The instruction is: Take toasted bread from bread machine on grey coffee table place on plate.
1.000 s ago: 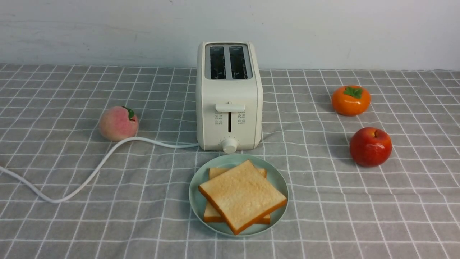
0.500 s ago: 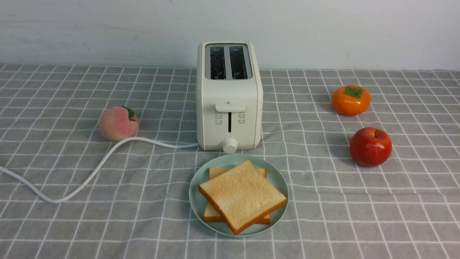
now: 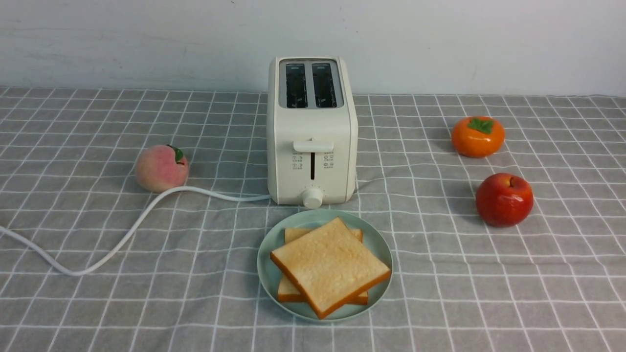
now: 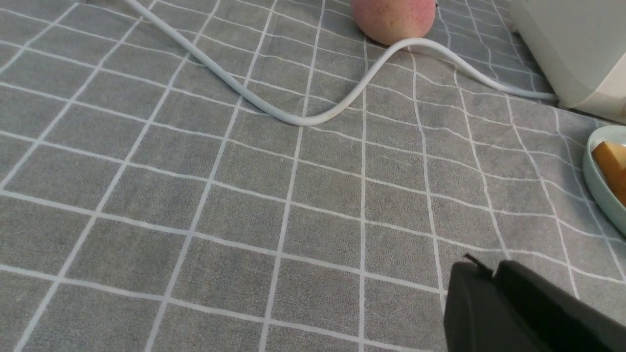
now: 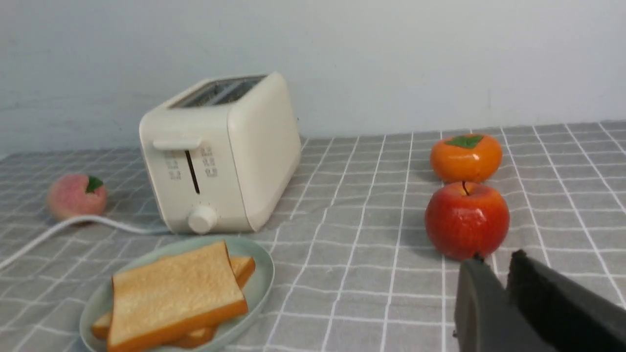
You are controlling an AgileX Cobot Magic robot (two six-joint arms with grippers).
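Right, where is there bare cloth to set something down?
Bare: right of the plate, nearer than the red fruit; and left of the plate, nearer than the cord. Crowded: the toaster stands just behind the plate, and the cord runs close by the peach.

The dark grey metal left gripper (image 4: pixel 481 264) and dark grey metal right gripper (image 5: pixel 498 259) hold nothing, both apart from the cream-white two-slot toaster (image 3: pixel 313 127).

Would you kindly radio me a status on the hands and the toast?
Left hand and right hand empty, slightly open. Both toast slices stacked on plate, toaster slots empty. No obstruction seen at plate.
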